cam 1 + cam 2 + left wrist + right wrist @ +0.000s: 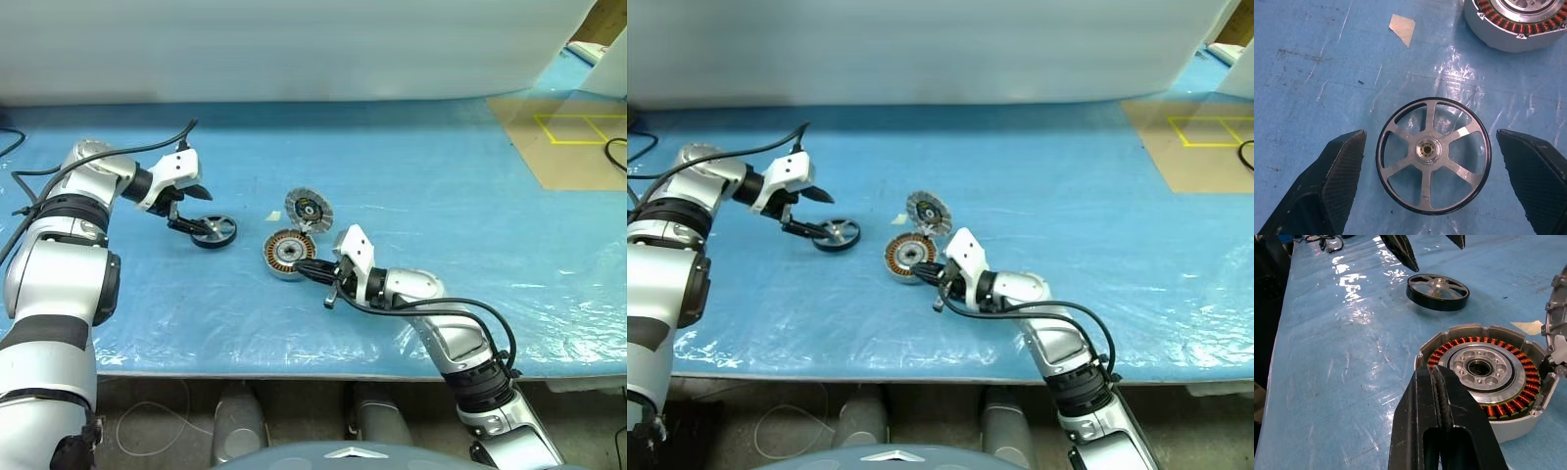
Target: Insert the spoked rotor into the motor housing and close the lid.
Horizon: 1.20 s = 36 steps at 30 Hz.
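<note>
The spoked rotor (1433,156) lies flat on the blue table (441,176), directly under the left gripper (193,211), whose fingers (1334,171) stand wide apart either side of the rim, touching nothing. The motor housing (288,253) sits to the robot's right of the rotor, w/ the lid (309,210) propped just behind it. The right gripper (306,265) rests at the housing's near edge, fingers pressed together & empty, so the left arm looks best placed for the pickup.

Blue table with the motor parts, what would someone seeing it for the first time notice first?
Probably the small dark-rimmed wheel with shiny silver spokes, lying flat on the blue plastic-covered table between the wide-open black fingers of the left end effector. Next, near the table's middle, the round silver housing ringed with copper-brown windings, with the shut right end effector at its rim. The round grey lid leans tilted at the housing's far side.
</note>
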{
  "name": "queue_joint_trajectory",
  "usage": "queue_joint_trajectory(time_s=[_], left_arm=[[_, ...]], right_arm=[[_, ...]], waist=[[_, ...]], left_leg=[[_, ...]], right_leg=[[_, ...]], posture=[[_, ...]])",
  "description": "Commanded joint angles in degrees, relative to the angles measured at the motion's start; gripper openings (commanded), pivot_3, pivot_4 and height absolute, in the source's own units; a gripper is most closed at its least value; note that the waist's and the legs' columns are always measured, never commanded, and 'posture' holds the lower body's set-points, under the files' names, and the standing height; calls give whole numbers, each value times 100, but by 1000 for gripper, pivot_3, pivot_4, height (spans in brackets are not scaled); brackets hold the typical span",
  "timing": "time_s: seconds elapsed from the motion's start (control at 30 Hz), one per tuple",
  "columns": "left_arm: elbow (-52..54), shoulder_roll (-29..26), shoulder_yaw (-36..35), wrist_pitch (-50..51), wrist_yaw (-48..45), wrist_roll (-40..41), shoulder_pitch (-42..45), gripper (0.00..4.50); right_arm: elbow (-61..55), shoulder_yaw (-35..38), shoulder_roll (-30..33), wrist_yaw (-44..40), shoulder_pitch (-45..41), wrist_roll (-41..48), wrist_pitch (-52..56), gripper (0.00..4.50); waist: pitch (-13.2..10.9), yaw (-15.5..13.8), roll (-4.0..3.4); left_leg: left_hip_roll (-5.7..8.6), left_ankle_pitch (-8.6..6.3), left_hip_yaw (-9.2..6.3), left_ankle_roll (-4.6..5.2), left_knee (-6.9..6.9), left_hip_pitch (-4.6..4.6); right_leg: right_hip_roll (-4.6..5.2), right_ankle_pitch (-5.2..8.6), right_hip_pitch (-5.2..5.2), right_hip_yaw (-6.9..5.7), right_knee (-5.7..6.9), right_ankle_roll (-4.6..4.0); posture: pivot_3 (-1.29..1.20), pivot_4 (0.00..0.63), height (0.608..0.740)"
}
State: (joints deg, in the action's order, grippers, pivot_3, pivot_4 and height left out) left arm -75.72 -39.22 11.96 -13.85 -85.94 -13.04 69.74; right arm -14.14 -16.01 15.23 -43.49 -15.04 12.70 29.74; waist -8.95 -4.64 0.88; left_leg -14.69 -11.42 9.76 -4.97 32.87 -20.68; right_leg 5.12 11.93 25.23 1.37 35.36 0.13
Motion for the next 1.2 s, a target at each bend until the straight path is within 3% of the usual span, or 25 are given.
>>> queue_joint_trajectory(time_s=[0.03,1.1,1.2], left_arm=[[31,-27,-7,-114,57,-100,139,4500],[-79,165,159,-247,306,-619,-73,4500],[-84,180,175,-237,270,-646,-68,3893]], right_arm=[[-305,47,-7,107,21,121,-10,27],[-665,81,163,535,319,307,211,27],[-655,77,174,540,319,306,202,0]], waist=[[0,1,0],[0,-5,0],[0,-6,0]], left_leg=[[1,0,0,0,0,0],[1,-3,0,-5,-1,0],[1,-3,-1,-5,-2,0]], right_leg=[[0,-1,0,0,-1,2],[0,-10,-2,0,-7,16],[0,-9,-2,0,-7,16]], posture=[[0,150,740],[0,150,740],[0,150,740]])
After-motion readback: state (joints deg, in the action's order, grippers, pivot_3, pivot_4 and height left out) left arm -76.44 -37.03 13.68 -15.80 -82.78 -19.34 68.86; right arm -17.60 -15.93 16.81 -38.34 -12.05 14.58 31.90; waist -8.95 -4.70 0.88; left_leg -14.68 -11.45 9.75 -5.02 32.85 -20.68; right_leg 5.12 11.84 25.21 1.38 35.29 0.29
